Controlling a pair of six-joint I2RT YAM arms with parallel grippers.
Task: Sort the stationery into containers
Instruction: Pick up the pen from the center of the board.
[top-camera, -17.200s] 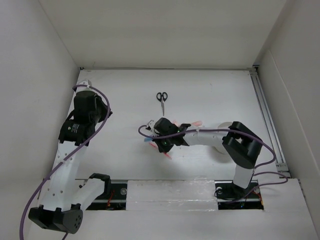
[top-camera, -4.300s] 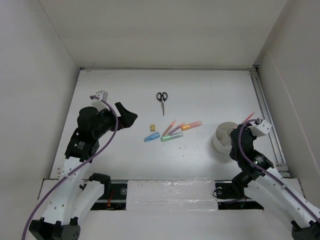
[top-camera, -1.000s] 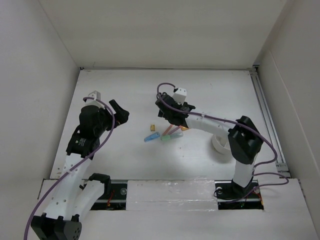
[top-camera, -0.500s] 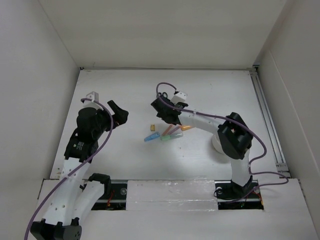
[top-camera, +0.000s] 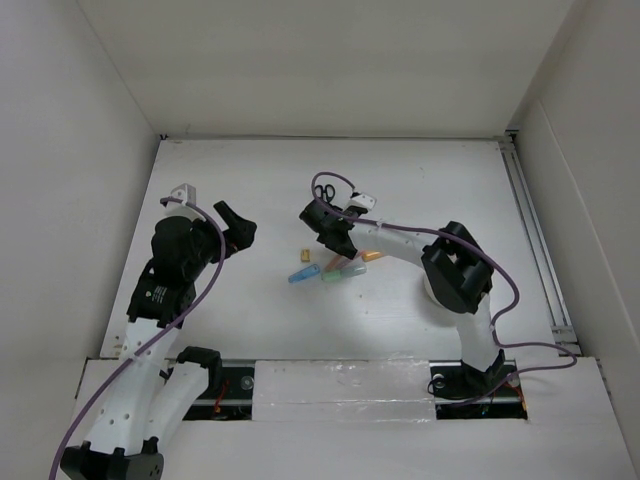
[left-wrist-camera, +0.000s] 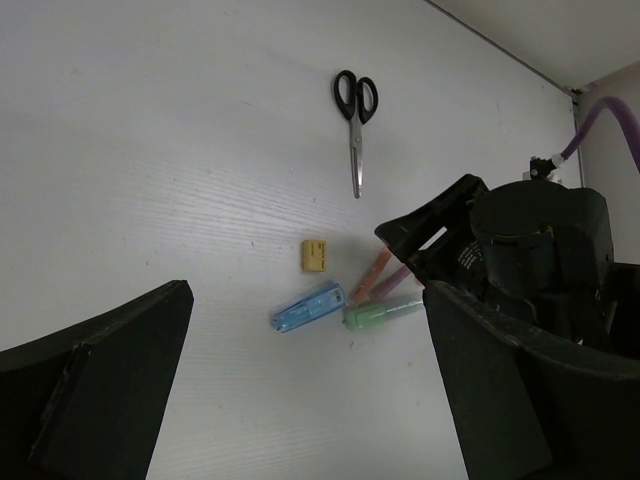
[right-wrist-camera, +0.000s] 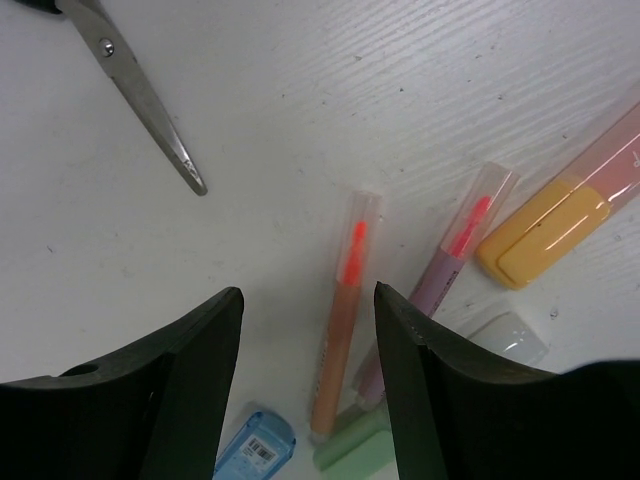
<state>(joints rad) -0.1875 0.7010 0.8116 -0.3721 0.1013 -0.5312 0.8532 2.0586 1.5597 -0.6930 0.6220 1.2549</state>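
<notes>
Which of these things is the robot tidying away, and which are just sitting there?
For the job:
scissors, orange pen, purple pen, orange marker, green marker, blue marker, yellow block, white cup (mostly hidden)

Just there:
purple cable, metal rail at the right side

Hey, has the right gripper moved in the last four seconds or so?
Yes. The right gripper swung left, away from the white cup, and now hangs over the pens beside the yellow block.
</notes>
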